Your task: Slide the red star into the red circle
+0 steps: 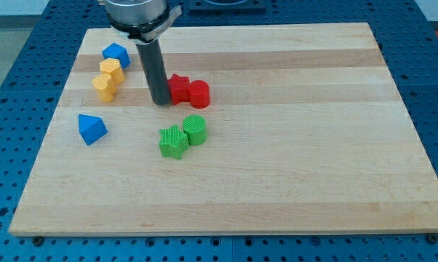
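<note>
The red star (178, 87) lies on the wooden board (292, 145) above its middle, touching the red circle (199, 94) on its right. My tip (161, 101) stands at the star's left side, right against it or very close. The rod partly hides the star's left edge.
A green star (174, 141) and a green circle (195, 129) sit together below the red pair. At the view's left are a blue block (116, 54), two yellow blocks (111, 70) (104, 86) and a blue triangle (92, 129).
</note>
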